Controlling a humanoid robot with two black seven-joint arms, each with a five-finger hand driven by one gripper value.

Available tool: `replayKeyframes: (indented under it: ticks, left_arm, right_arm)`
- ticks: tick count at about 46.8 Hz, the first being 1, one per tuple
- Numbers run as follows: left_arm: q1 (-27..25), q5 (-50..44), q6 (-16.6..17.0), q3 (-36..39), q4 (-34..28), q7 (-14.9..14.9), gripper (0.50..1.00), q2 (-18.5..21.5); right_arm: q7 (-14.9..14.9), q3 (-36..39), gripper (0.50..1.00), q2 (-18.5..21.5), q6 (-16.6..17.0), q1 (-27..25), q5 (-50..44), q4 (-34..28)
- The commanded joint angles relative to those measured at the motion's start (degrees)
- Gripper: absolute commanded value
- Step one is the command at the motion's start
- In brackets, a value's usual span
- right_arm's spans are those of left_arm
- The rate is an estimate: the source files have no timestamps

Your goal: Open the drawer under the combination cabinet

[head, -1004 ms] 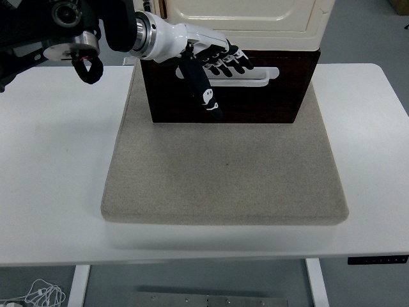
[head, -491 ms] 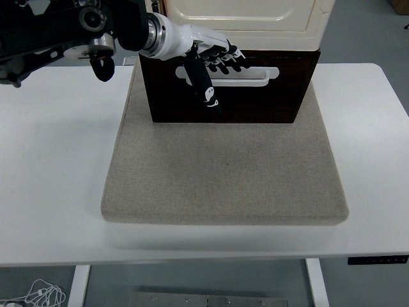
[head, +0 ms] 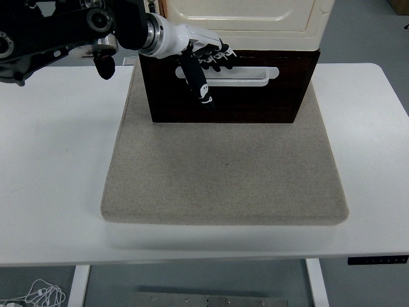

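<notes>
From the head view, the white surface (head: 57, 160) runs wide to both sides, its near edge crossing the bottom of the picture and its right end rounding off at the far right. A grey felt mat (head: 223, 173) lies in the middle of it, with bare surface to its left, to its right and along its front. At the mat's far end stands the combination cabinet (head: 246, 19), a cream upper body cut off by the top of the picture, and under it the dark brown drawer (head: 255, 102), whose front faces the camera. The drawer front sits flush under the cream body, and the whole stretch of mat before it is open. A white handle (head: 246, 77) runs across the upper part of the drawer front. The left arm comes in from the upper left, and its left robot hand (head: 204, 61) is at the handle's left end, the fingers (head: 220, 59) at the top of the handle and the thumb pointing down across the drawer front; whether they truly grip it cannot be told. A black cable loop (head: 104, 64) hangs from the arm over the bare surface left of the mat. Under the surface, white cords (head: 41, 295) lie on the floor.
</notes>
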Motion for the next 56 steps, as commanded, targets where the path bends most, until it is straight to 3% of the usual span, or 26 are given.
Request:
replayKeyframes:
  ticks: [1, 50, 56]
  left_arm:
    - [-0.06, 0.00, -0.08, 0.52, 0.40, 0.00, 1.000, -0.01]
    - [0.64, 0.79, -0.17, 2.02, 2.60, 0.00, 1.000, -4.14]
    - [0.47, 0.79, -1.40, 1.93, 2.42, -0.09, 1.000, -4.23]
  right_arm:
    - [0.00, 0.00, 0.926, 0.00, 0.00, 0.00, 0.01, 0.00]
    - [0.00, 0.00, 0.926, 0.00, 0.00, 0.00, 0.01, 0.00]
    - [0.00, 0.00, 0.926, 0.00, 0.00, 0.00, 0.01, 0.00]
